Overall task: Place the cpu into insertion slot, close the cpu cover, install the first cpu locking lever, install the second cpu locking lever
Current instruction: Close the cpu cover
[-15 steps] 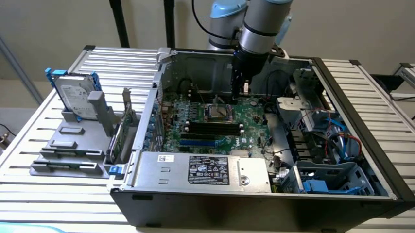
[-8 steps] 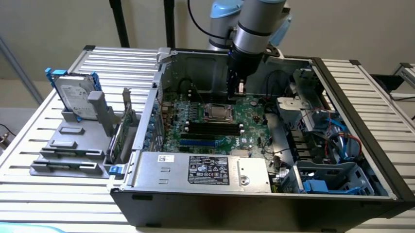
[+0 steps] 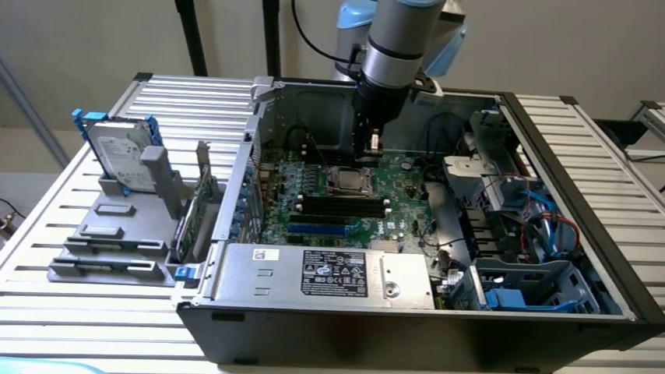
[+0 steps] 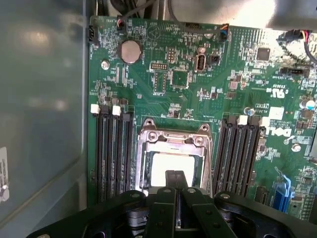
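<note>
The cpu (image 4: 166, 163) lies in the insertion slot (image 3: 350, 181) of the green motherboard (image 4: 198, 89), its pale silvery top showing through a square opening. The cpu cover (image 4: 173, 140), a silvery frame, lies flat around it. My gripper (image 4: 174, 174) hangs just above the socket's near edge, its two black fingers pressed together with nothing between them. In the exterior view the gripper (image 3: 371, 152) points down into the open computer case, a little behind the socket. How the locking levers stand I cannot make out.
Black memory slots (image 4: 114, 153) flank the socket on both sides. A power supply (image 3: 322, 273) fills the case's front. Cables and a drive cage (image 3: 519, 226) crowd the exterior view's right. A hard drive (image 3: 120, 156) stands on a grey holder outside the case.
</note>
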Action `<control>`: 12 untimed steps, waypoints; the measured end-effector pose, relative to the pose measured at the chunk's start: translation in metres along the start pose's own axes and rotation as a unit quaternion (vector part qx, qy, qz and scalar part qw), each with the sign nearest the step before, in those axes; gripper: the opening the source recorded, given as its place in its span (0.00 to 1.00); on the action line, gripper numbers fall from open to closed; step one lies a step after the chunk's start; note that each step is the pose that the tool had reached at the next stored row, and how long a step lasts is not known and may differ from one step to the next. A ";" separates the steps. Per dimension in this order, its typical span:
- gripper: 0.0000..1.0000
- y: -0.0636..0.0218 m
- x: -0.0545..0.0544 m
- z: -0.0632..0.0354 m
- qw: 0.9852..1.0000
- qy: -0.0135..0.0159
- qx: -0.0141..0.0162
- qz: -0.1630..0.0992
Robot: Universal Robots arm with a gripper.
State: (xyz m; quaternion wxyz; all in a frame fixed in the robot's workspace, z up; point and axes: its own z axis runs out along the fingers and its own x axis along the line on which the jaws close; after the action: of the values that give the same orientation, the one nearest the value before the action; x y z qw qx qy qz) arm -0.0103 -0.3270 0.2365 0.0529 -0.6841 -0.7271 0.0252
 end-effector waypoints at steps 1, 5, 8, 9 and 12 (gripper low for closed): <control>0.11 -0.0003 0.000 0.0000 1.000 0.000 0.000 0.000; 0.11 -0.0003 0.000 0.0000 1.000 0.000 0.000 0.000; 0.11 -0.0003 0.000 0.0001 1.000 0.000 0.000 0.000; 0.11 -0.0002 0.000 0.0002 1.000 0.000 0.001 0.000; 0.11 -0.0003 0.000 0.0005 1.000 -0.001 0.018 0.001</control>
State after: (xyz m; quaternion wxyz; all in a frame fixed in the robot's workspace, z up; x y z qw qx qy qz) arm -0.0106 -0.3270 0.2360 0.0645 -0.6837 -0.7259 0.0387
